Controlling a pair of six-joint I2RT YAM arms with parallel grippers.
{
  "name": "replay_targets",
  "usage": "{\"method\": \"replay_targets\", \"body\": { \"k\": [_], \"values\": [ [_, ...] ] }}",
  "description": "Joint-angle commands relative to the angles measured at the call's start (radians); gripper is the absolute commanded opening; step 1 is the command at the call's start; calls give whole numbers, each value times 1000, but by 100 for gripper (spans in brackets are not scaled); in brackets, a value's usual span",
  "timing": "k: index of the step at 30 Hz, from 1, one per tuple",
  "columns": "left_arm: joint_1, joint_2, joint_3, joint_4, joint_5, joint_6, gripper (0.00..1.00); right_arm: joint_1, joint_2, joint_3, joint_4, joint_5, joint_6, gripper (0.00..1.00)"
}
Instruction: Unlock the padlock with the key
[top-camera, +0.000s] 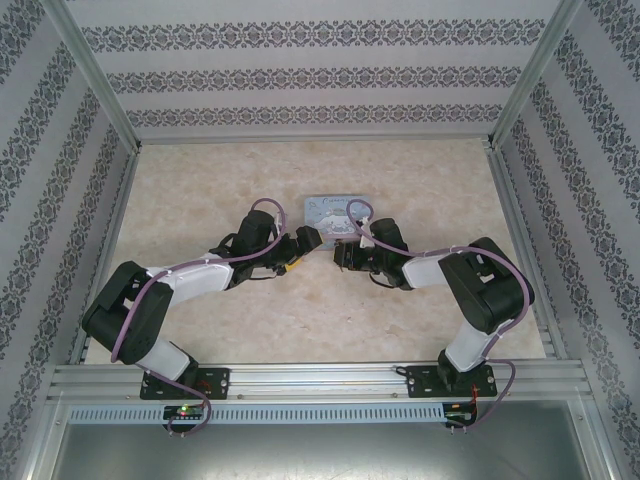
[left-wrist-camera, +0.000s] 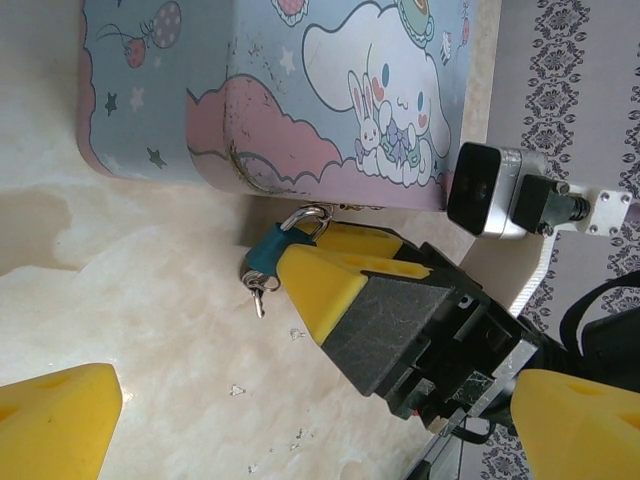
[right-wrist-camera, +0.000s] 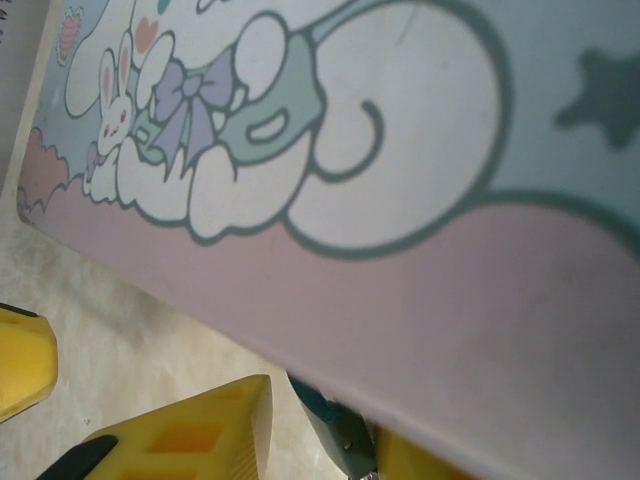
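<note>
The tiny blue padlock (left-wrist-camera: 266, 250) lies on the table against the front edge of the cartoon tin box (left-wrist-camera: 300, 90), its silvery shackle (left-wrist-camera: 310, 217) pointing at the box. A small key (left-wrist-camera: 258, 298) on a ring hangs at the padlock's lower end; whether it sits in the lock I cannot tell. My right gripper (left-wrist-camera: 300, 250) has its yellow fingers on either side of the padlock (right-wrist-camera: 340, 430). In the right wrist view a thin gap shows between one finger (right-wrist-camera: 190, 435) and the lock body. My left gripper (left-wrist-camera: 320, 400) stands wide open just in front, holding nothing.
The tin box (top-camera: 335, 210) sits mid-table beyond both grippers (top-camera: 308, 240) (top-camera: 343, 255). Patterned walls close in the table on three sides. Bare marble-look tabletop (top-camera: 200, 190) lies to the left, right and near side.
</note>
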Motion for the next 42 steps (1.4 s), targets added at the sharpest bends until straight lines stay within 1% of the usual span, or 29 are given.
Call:
{"method": "replay_targets", "body": {
  "k": [1,5,17,23,27,31,35,39,42],
  "values": [
    [14,10,-11,32,13,-11,100,16,15,-47,-80,-17,12,30],
    [15,9,-11,33,13,-12,100,19,20,-52,-73,-14,13,25],
    [15,6,-15,28,13,-4,100,6,24,-40,-60,-18,35,0],
    [15,10,-16,31,23,6,100,-5,4,-48,-51,-36,49,0],
    [15,29,-7,21,75,57,100,-21,-23,-51,-40,-82,79,0],
    [15,62,-4,20,146,140,92,-41,-50,-41,-42,-149,103,0],
    [15,89,-17,55,193,213,76,-60,-53,-24,-42,-226,111,0],
    [21,114,-42,143,226,227,65,-77,-41,-15,-33,-285,117,0],
    [23,137,-59,223,252,227,60,-85,-27,-16,-8,-336,129,0]
  ]
}}
